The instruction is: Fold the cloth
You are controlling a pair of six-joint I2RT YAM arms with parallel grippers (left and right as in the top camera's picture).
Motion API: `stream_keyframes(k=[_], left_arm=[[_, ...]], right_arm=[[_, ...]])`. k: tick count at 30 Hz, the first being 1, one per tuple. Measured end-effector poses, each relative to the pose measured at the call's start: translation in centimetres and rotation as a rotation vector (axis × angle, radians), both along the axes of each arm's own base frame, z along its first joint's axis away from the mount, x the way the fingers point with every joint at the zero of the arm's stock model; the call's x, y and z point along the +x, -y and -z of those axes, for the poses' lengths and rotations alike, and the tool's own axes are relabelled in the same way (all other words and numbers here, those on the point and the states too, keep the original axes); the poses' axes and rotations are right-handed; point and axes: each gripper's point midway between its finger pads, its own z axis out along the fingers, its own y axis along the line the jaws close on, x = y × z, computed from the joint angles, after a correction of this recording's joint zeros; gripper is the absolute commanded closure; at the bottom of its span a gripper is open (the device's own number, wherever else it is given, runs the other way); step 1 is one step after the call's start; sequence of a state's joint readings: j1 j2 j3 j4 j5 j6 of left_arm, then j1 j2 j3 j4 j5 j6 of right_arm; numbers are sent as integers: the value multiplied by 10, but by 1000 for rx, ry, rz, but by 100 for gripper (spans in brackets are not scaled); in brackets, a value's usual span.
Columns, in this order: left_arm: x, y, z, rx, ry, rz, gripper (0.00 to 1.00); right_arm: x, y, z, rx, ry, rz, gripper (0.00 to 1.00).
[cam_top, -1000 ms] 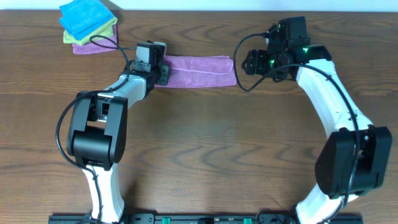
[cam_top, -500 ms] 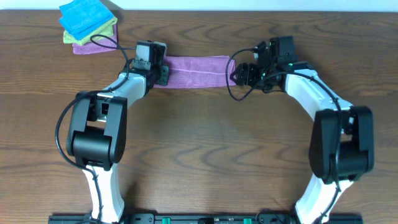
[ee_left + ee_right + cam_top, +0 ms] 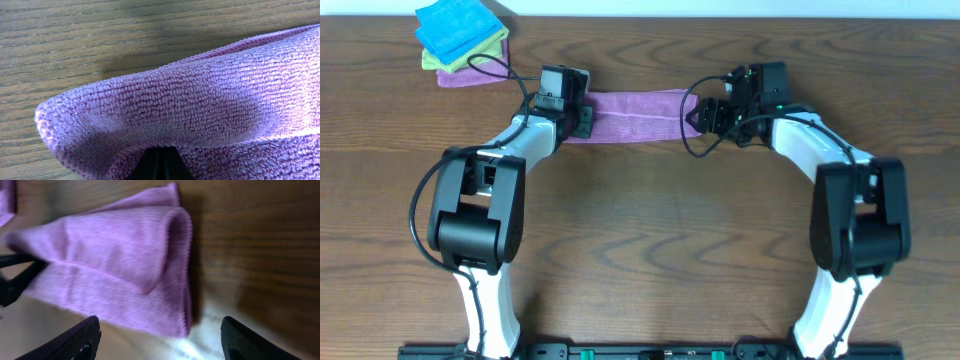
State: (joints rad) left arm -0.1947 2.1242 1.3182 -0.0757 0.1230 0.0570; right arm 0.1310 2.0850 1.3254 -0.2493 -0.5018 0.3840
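The cloth [image 3: 635, 115] is a lilac strip, folded lengthwise, lying on the wooden table [image 3: 650, 240] between the two arms. My left gripper [image 3: 582, 116] is shut on the cloth's left end. In the left wrist view the lilac weave [image 3: 200, 100] fills the lower right of the picture and bunches over the dark fingertips of that gripper [image 3: 160, 162]. My right gripper [image 3: 697, 115] stands open at the cloth's right end. In the right wrist view the folded end [image 3: 120, 265] lies just ahead of that gripper [image 3: 160, 340], apart from both black fingers [image 3: 75, 340].
A stack of folded cloths [image 3: 460, 35], blue over yellow-green over purple, sits at the table's far left corner. The table's far edge [image 3: 720, 17] runs close behind both grippers. Cables loop beside each wrist.
My right arm has swung left and brought its open gripper up to the cloth's right end. The left arm and the cloth have stayed where they were.
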Motion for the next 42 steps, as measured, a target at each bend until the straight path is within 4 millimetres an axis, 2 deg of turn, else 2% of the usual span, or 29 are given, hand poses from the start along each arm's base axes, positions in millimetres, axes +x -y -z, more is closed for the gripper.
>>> stream_keyframes(k=[2,11,18,22,23,30,36,42], left_arm=[[0,0,0,0,1,0,94],[1,0,-1,-1,4,1,94],[1,3,-1,-3,11,6,94],[2,3,-1,-3,11,5,95],[2,3,-1,-3,12,5,94],[2,4,-1,-6,15,8,94],[2,4,-1,-7,16,9,94],[2,4,-1,-7,16,9,94]], right_arm=[[5,-2,7,19,2,10,24],[18,-9,8,91,18,46,27],[33,-25,11,213,27,32,33],[34,-26,13,229,19,37,49],[35,-26,15,228,12,46,57],[34,-25,27,228,-3,61,99],[37,-26,27,234,-5,63,98],[46,-30,19,237,-43,50,98]])
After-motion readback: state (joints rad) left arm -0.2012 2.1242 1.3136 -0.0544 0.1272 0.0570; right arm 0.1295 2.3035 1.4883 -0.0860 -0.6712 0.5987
